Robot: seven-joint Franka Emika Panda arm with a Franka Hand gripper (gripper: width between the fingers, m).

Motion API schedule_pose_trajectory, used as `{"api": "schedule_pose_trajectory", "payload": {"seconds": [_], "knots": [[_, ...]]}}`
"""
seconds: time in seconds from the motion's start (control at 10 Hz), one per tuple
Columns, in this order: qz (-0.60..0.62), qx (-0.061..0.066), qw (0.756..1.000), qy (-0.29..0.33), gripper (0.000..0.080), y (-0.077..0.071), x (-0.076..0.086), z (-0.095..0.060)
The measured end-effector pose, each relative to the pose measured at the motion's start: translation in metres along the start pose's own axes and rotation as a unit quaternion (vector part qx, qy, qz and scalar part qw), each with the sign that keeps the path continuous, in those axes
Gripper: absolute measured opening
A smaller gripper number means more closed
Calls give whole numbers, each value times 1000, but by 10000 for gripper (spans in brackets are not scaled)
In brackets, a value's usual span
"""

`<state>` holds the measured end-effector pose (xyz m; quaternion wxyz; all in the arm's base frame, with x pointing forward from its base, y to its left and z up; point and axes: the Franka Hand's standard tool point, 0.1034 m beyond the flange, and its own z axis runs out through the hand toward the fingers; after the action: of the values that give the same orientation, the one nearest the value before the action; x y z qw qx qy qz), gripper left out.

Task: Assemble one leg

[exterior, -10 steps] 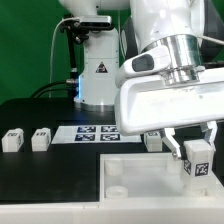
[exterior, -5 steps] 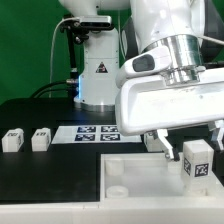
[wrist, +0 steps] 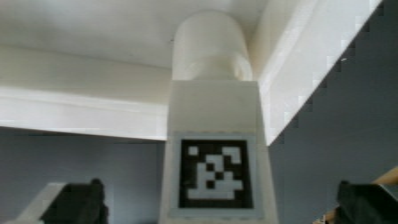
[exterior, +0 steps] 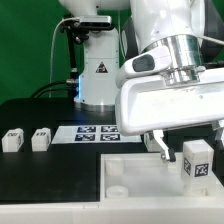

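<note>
One leg (exterior: 196, 160), a white block with a black-and-white tag, stands upright over the right part of the large white panel (exterior: 140, 185). My gripper (exterior: 190, 146) is open around it, one finger on each side and both clear of it. In the wrist view the leg (wrist: 217, 110) runs down the middle with its tag facing the camera and its rounded end toward the panel's raised rim (wrist: 107, 90). The gripper (wrist: 221, 205) straddles it, the dark fingertips (wrist: 75, 203) far out on both sides. I cannot tell how the leg's lower end meets the panel.
Two more legs (exterior: 12, 139) (exterior: 40, 139) lie on the black table at the exterior view's left. Another (exterior: 153, 141) sits just behind the panel beside my finger. The marker board (exterior: 95, 133) lies in front of the robot base (exterior: 98, 70).
My fingers have spread apart from the leg, which they were close against one second ago. The leg stays upright in the same place.
</note>
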<state>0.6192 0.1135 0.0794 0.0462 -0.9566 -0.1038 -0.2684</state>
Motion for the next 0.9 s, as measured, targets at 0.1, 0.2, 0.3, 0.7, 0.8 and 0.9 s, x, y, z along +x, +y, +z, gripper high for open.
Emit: {"api": "schedule_pose_trajectory", "payload": {"seconds": [0.1, 0.2, 0.3, 0.7, 0.8, 0.9], "knots": [[0, 0, 1000, 0, 649, 0, 0, 0], [0, 0, 1000, -2, 649, 0, 1, 0], [-1, 3, 1000, -13, 649, -1, 7, -6], [-1, 14, 999, -52, 649, -3, 26, -11], [3, 27, 993, -119, 649, -7, 19, -8], [8, 37, 984, -174, 649, -7, 23, -9]]}}
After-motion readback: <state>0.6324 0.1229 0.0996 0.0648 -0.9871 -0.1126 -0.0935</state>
